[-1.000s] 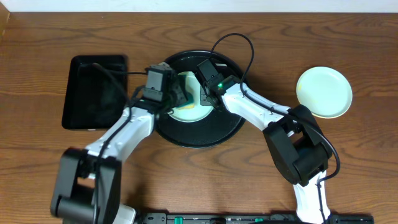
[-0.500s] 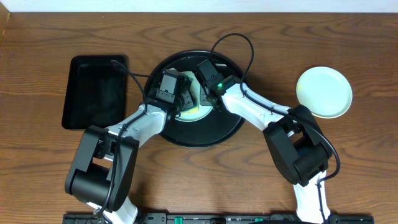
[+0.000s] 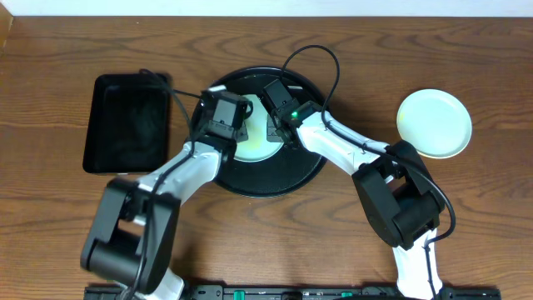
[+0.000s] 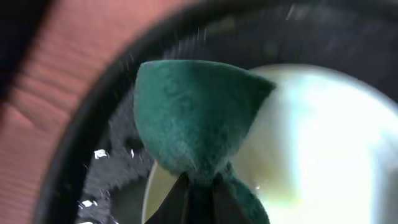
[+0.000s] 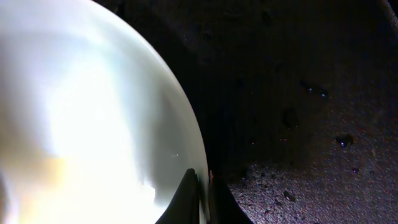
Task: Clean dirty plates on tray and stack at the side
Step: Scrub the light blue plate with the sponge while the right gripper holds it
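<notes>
A pale plate [image 3: 250, 148] lies in the large round black tray [image 3: 275, 177]. My left gripper [image 3: 237, 125] is shut on a green sponge [image 4: 193, 118] at the plate's left rim, and the sponge lies over the plate [image 4: 323, 143] and the tray floor [image 4: 106, 168]. My right gripper [image 3: 273, 129] is shut on the plate's right rim. In the right wrist view its jaws [image 5: 202, 193] pinch the plate's edge [image 5: 81, 112] just above the wet tray [image 5: 298, 93]. A second, light-coloured plate [image 3: 433, 123] sits on the table at the right.
A smaller rectangular black tray [image 3: 127, 123] lies on the wooden table to the left of the round tray. Cables arch over the back of the round tray [image 3: 312, 54]. The arm bases stand at the front edge.
My left gripper swung right over the plate with the sponge, then drew back slightly to the left. The right gripper kept its hold on the rim and did not move.
</notes>
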Controlling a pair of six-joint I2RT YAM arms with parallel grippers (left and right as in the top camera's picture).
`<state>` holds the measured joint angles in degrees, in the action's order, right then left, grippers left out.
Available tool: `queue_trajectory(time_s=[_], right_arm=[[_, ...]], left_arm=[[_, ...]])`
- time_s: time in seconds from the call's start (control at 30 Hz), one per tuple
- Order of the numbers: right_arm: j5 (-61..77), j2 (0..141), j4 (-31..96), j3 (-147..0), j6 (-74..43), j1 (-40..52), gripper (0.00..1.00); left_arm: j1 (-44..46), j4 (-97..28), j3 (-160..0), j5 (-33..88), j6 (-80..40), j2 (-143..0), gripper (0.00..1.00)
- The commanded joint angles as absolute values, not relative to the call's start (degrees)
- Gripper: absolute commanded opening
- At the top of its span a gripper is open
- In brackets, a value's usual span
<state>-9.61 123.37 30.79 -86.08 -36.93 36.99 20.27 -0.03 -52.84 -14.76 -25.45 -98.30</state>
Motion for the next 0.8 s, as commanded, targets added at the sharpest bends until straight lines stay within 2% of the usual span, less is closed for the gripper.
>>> queue_trajectory(time_s=[0.0,0.1,0.3,0.63,0.77], right_arm=[[-5.74,127.63,31.9,-84.18,-36.8,39.09,0.02],[-5.74,127.63,31.9,-84.18,-36.8,39.09,0.02],[-5.74,127.63,31.9,-84.18,-36.8,39.09,0.02],[-5.76,127.63,31.9,-84.18,-36.75,39.09,0.01],[-5.76,127.63,31.94,-84.16,-36.14,39.09,0.01]], left_arm=[[19.97,1.45,-52.82,-11.33,-27.57,-93.78,0.07],[19.97,1.65,-52.8,-7.14,-35.03,-93.62,0.07],[20.1,1.87,-52.75,-0.23,-41.32,-98.45,0.07],[20.12,2.44,-52.75,5.02,-39.22,-107.04,0.07],[20.12,-0.51,-52.75,-3.7,-32.62,-106.65,0.07]])
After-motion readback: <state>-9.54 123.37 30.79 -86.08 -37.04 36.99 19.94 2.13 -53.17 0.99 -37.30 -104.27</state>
